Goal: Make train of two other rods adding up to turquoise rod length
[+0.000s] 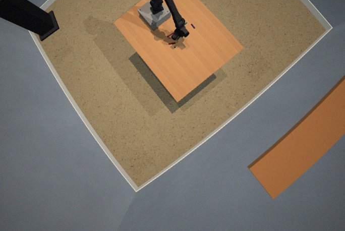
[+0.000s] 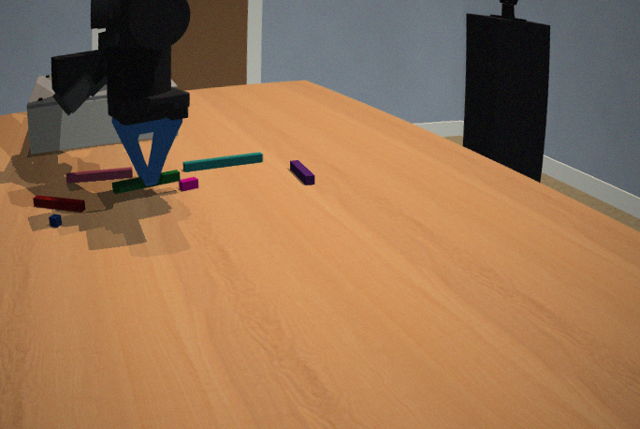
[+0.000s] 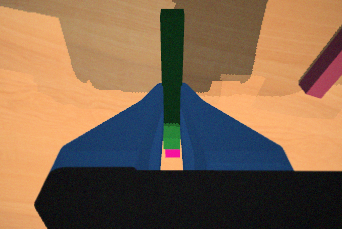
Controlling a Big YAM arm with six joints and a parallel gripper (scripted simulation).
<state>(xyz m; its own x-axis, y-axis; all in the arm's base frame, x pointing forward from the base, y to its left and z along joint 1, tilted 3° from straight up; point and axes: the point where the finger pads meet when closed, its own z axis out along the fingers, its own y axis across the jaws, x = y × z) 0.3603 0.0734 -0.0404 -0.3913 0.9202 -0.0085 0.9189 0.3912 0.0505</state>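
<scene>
My gripper (image 2: 151, 177) has blue fingers and is shut on the green rod (image 2: 141, 181), which lies low at the table. In the wrist view the green rod (image 3: 172, 80) runs straight away between the fingers. The small magenta rod (image 2: 188, 183) lies just off the green rod's right end, roughly in line with it; it shows in the wrist view (image 3: 172, 153) right behind the green rod's near end. The turquoise rod (image 2: 223, 161) lies just behind and to the right. In the overhead view the gripper (image 1: 176, 37) hides the green rod.
A pink rod (image 2: 99, 174) lies behind left of the gripper and shows in the wrist view (image 3: 322, 72). A red rod (image 2: 58, 203) and a tiny blue rod (image 2: 54, 220) lie at the left. A purple rod (image 2: 301, 171) lies to the right. The arm's grey base (image 2: 58, 124) stands behind.
</scene>
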